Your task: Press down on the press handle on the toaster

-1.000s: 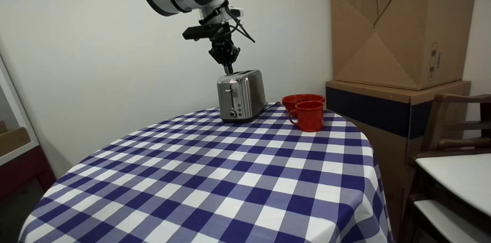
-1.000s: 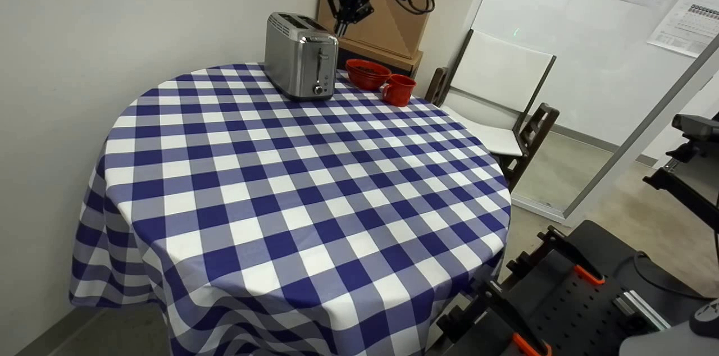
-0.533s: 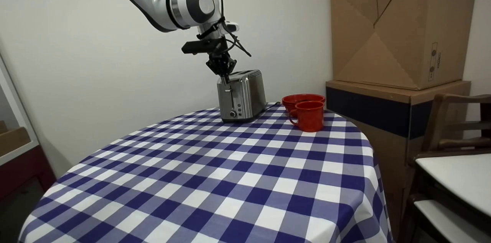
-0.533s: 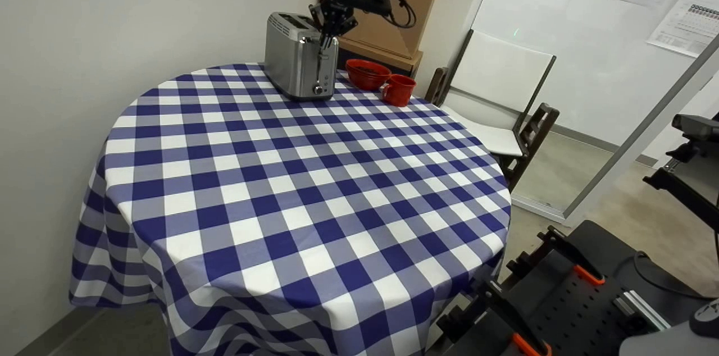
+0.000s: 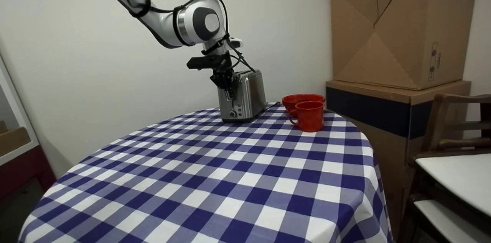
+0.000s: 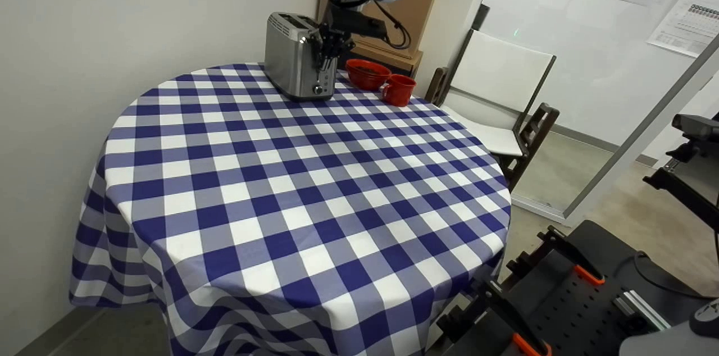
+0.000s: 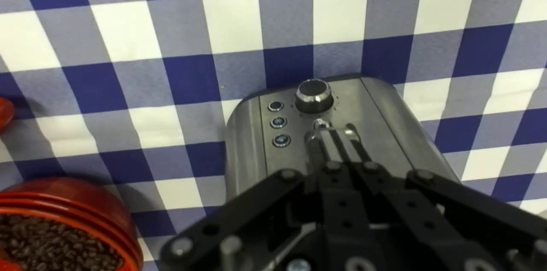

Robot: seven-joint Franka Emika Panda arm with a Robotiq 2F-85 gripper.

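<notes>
The silver toaster stands upright on the checked tablecloth in both exterior views. Its control face fills the middle of the wrist view, with a round knob and three small buttons. My gripper is shut, its two fingertips side by side with nothing between them. They point down at the control face, over the press handle's place low in its slot, just above the knob. The handle is mostly hidden under the fingertips; only a shiny edge shows. Exact contact is hard to tell.
A red bowl of dark beans and a red mug stand beside the toaster. The wall is behind the table. Cardboard boxes stand at the corner. The tablecloth stretches out in front of the toaster.
My shut gripper has moved down from above the toaster's top edge to low along its control face. The handle is no longer visible at its earlier height. The toaster has not moved.
</notes>
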